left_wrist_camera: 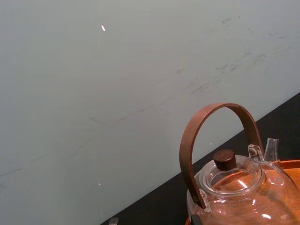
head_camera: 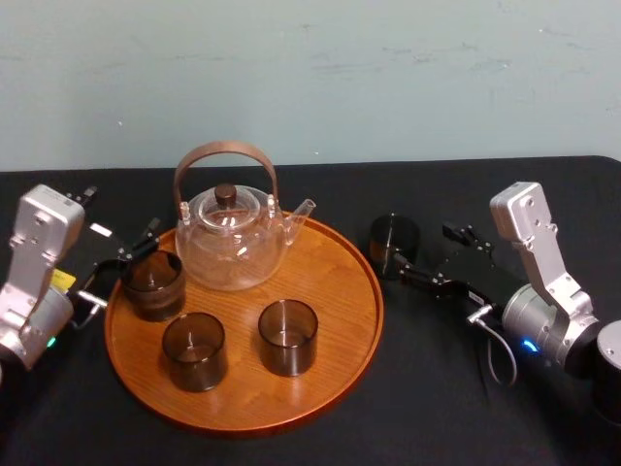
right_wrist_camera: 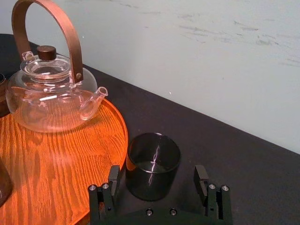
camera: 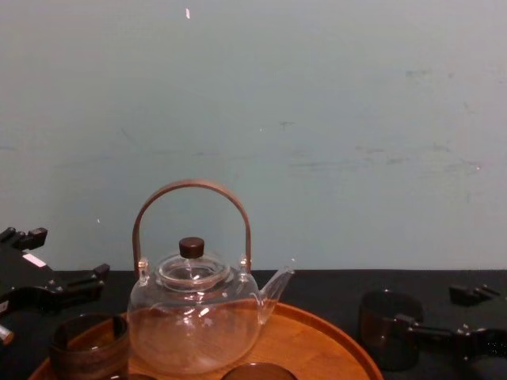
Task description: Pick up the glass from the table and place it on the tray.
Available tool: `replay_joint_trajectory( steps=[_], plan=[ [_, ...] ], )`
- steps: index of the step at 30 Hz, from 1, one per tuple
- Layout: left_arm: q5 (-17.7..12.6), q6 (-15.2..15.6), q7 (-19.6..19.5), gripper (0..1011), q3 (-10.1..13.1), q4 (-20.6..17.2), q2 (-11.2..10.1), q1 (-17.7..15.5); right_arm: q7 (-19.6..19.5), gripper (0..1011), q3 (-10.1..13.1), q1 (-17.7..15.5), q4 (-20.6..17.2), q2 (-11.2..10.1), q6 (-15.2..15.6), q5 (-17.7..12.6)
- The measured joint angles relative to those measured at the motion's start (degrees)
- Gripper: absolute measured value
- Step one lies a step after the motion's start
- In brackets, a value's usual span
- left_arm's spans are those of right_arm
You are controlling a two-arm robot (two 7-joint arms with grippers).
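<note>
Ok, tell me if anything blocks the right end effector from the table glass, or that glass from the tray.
Nothing visible does. The right end effector holds open fingers just short of the glass, and the tray is bare on that side; the teapot stands farther in.
</note>
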State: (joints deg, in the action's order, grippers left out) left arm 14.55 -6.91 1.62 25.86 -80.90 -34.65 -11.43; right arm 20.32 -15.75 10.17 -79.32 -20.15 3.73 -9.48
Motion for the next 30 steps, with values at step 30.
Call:
replay_joint_trajectory(
  steps=[30],
  plan=[
    [0.0,0.0,0.0,1001,0.0,0.0,0.0,0.0,1.0,1002,-2.3,5.9,5.7,1.4,0.0,0.7]
  ],
)
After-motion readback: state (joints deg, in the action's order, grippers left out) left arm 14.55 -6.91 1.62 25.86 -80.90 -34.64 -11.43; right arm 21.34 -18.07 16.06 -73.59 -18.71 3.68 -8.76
